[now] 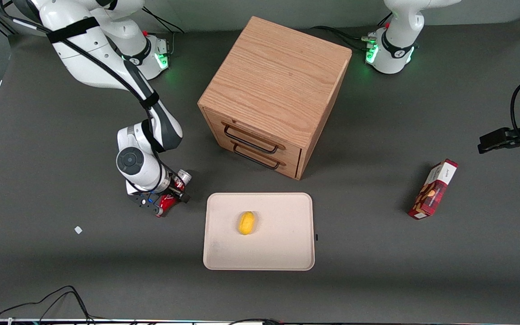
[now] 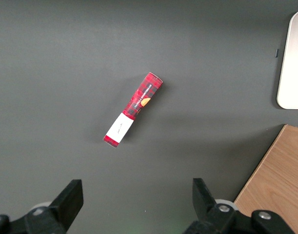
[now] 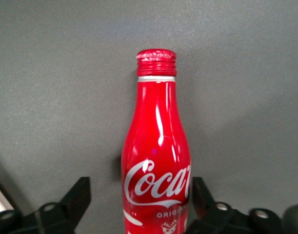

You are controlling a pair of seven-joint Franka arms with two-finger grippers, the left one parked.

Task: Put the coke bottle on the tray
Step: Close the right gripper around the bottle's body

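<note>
The coke bottle [image 1: 183,177] lies on its side on the dark table, beside the tray's edge on the working arm's side. Its silver base points toward the cabinet and its red neck toward the front camera. My right gripper [image 1: 166,199] is down over it. In the right wrist view the coke bottle [image 3: 156,146] lies lengthwise between the fingers of the gripper [image 3: 140,187], which is open. One finger [image 3: 200,187] is against the bottle's side. A gap separates the bottle from the second finger [image 3: 80,190]. The cream tray [image 1: 282,243] lies flat, nearer the front camera than the cabinet.
A small yellow fruit [image 1: 246,223] lies on the tray. The wooden drawer cabinet [image 1: 278,85] stands at mid-table. A red snack box [image 1: 434,188] lies toward the parked arm's end, seen too in the left wrist view [image 2: 134,109]. A white scrap [image 1: 78,229] is on the table.
</note>
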